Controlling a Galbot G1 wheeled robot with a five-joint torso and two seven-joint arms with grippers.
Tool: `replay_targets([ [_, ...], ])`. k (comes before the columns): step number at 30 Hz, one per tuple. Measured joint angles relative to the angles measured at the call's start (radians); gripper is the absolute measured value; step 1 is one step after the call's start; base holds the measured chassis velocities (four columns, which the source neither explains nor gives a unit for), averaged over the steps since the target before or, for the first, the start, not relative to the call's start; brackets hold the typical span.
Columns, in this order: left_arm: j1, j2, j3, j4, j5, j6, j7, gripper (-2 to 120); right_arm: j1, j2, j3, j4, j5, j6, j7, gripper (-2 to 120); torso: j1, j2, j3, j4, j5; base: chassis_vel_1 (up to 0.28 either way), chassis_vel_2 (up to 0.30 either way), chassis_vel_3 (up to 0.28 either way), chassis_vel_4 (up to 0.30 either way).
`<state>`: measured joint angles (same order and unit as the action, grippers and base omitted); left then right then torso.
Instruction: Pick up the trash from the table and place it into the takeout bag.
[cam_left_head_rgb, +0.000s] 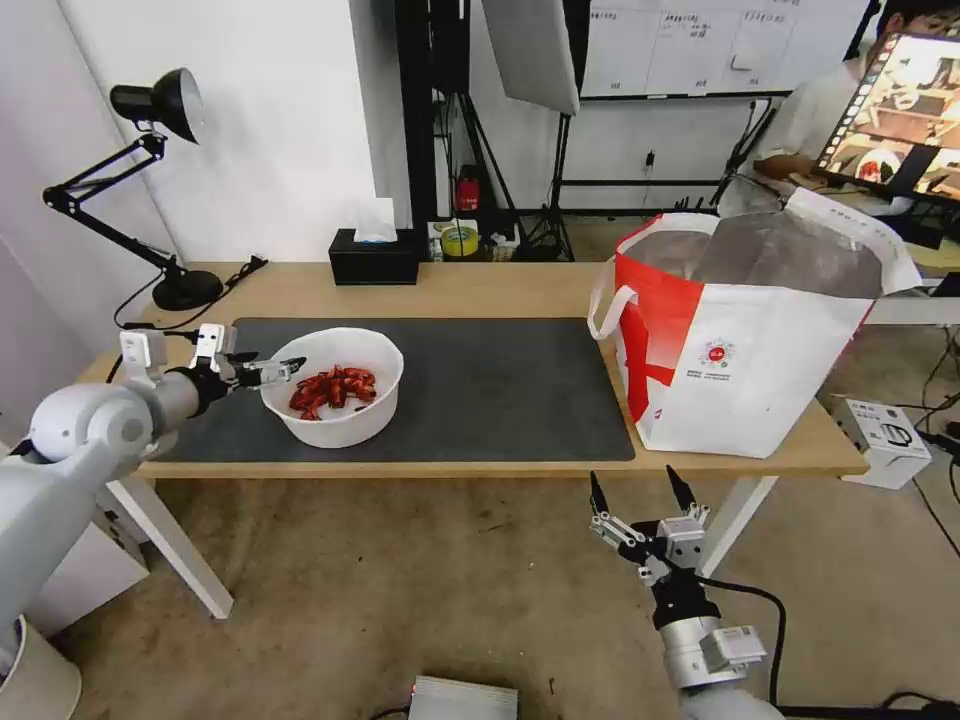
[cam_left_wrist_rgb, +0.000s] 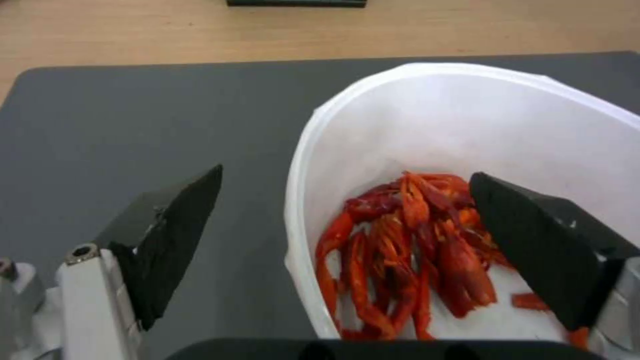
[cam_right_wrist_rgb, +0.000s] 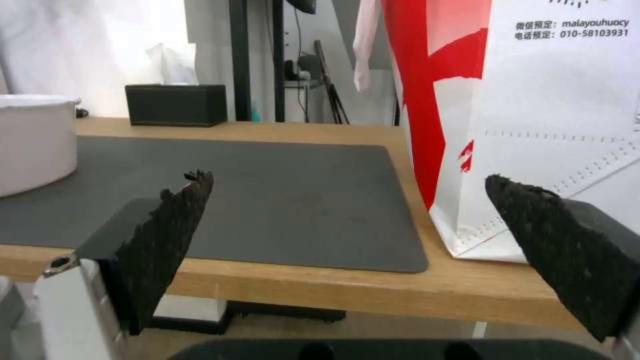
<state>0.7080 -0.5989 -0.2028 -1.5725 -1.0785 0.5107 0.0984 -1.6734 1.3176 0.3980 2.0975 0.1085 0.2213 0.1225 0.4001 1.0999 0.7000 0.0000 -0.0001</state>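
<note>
The trash in view is a white round bowl (cam_left_head_rgb: 340, 425) of red shells (cam_left_head_rgb: 333, 387), standing on the left part of the dark grey mat (cam_left_head_rgb: 500, 390) on the light-wood table (cam_left_head_rgb: 480, 290). My left gripper (cam_left_head_rgb: 285, 368) is open at the bowl's left rim. In the left wrist view the left gripper (cam_left_wrist_rgb: 347, 174) straddles the wall of the bowl (cam_left_wrist_rgb: 480, 125), one finger outside over the mat, the other inside above the shells (cam_left_wrist_rgb: 407, 250). The takeout bag (cam_left_head_rgb: 750, 340) stands open at the table's right end. My right gripper (cam_left_head_rgb: 634, 478) hangs open a little above the table's front edge, near the bag (cam_right_wrist_rgb: 553, 100).
A black tissue box (cam_left_head_rgb: 375, 255) sits at the table's back edge, and a tape roll is behind the table. A black desk lamp (cam_left_head_rgb: 160, 110) stands at the back left corner. A white box (cam_left_head_rgb: 885, 425) lies beside the table's right end. Light stands and a monitor are behind.
</note>
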Motion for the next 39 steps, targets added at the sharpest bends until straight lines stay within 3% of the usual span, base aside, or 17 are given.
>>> replay_targets([
  [23,-0.042,-0.034,0.067,0.041,0.025,-0.008,0.008,99,0.0,0.0,0.0,0.0,0.0,0.0,0.0,100,0.0,0.0,0.0,0.0,0.0001,0.0,0.0,0.0,0.0],
  [29,-0.039,-0.039,0.07,0.039,0.032,-0.01,0.013,82,0.0,0.0,0.0,0.0,0.0,0.0,0.0,100,0.0,0.0,0.0,0.0001,0.0002,0.0,0.0,0.0,0.0],
  [33,-0.033,-0.039,0.071,0.033,0.035,-0.011,0.018,62,0.0,0.0,0.0,0.0,0.0,0.0,0.0,100,0.0,0.0,0.0,0.0,0.0003,0.0,0.0,0.0,0.0],
  [39,-0.021,-0.04,0.069,0.027,0.037,-0.012,0.019,42,0.0,0.0,0.0,0.0,0.0,0.0,0.0,100,0.0,0.0,0.0,0.0001,0.0002,0.0,0.0,0.0,0.0],
])
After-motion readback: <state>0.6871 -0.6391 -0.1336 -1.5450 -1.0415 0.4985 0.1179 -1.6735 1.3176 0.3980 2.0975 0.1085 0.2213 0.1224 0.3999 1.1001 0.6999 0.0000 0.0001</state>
